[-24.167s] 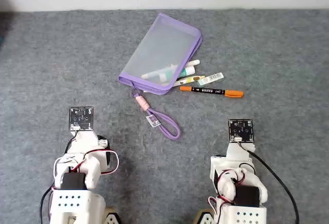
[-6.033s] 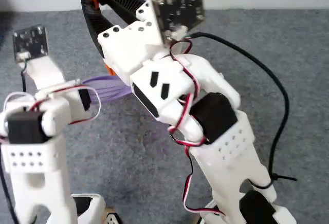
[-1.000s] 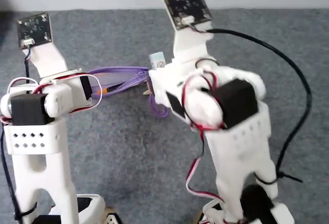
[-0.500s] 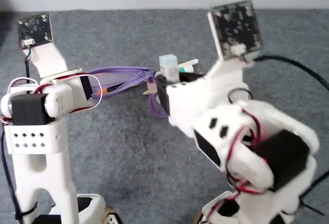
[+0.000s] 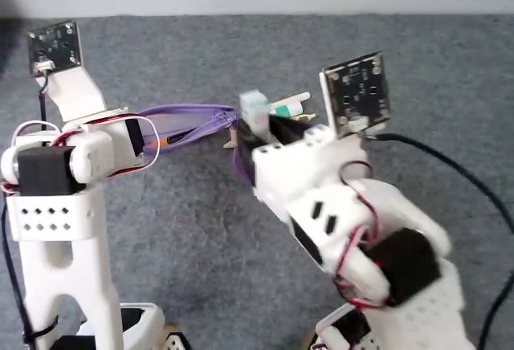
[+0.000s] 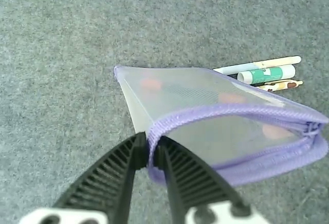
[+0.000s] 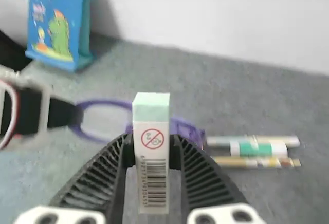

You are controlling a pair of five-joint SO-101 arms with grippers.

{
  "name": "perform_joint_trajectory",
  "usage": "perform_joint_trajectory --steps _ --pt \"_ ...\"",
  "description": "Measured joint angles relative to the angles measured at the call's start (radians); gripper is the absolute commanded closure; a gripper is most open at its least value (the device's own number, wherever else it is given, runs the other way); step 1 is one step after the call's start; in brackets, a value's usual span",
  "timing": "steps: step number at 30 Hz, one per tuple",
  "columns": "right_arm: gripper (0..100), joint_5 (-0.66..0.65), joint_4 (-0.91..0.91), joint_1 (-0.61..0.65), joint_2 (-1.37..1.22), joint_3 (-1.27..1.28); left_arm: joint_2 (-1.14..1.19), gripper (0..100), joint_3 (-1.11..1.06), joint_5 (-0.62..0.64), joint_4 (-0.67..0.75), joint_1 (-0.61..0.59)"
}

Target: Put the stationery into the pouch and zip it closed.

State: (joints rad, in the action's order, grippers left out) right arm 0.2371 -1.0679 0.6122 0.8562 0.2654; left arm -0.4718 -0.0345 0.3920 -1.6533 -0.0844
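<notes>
Eraser (image 7: 150,113) is sitting clamped upright in the right gripper (image 7: 150,140), hovering near the purple pouch (image 6: 205,106), whose rim the left gripper (image 6: 150,152) is pinching up; tilting it end-first into the gap is looking wisest.

Upright eraser (image 7: 150,154) clamped in right gripper (image 7: 150,141); pouch (image 7: 188,127) behind, pens (image 7: 252,146) beside pouch.

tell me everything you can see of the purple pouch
The pouch is flat, with translucent whitish sides and a purple fabric zipper edge. Its mouth gapes open. The left gripper is shut on the purple rim and holds that edge up off the grey mat. Blurred orange patches show through the side. Three pens lie just beyond it; whether they touch it cannot be told.
</notes>
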Motion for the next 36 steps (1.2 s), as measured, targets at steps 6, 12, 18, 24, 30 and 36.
perform_joint_trajectory --steps 6,12,18,24,30,36 --pt "99.1 -0.137 0.546 0.086 0.011 0.344 0.0 99 0.0 0.0 0.0 0.0" --pt "99.1 -0.229 0.962 0.17 -0.003 0.554 0.0 99 0.0 0.0 0.0 0.0" --pt "98.7 -0.233 1.115 0.178 -0.13 0.557 0.0 99 0.0 0.0 0.0 0.0" --pt "95.9 -0.233 1.132 0.181 -0.207 0.568 0.0 99 0.0 0.0 0.0 0.0" --pt "80.4 -0.236 1.034 0.195 -0.209 0.566 0.0 99 0.0 0.0 0.0 0.002" --pt "85.3 -0.236 1.002 0.195 -0.207 0.566 0.011 99 0.0 0.0 0.0 0.002"
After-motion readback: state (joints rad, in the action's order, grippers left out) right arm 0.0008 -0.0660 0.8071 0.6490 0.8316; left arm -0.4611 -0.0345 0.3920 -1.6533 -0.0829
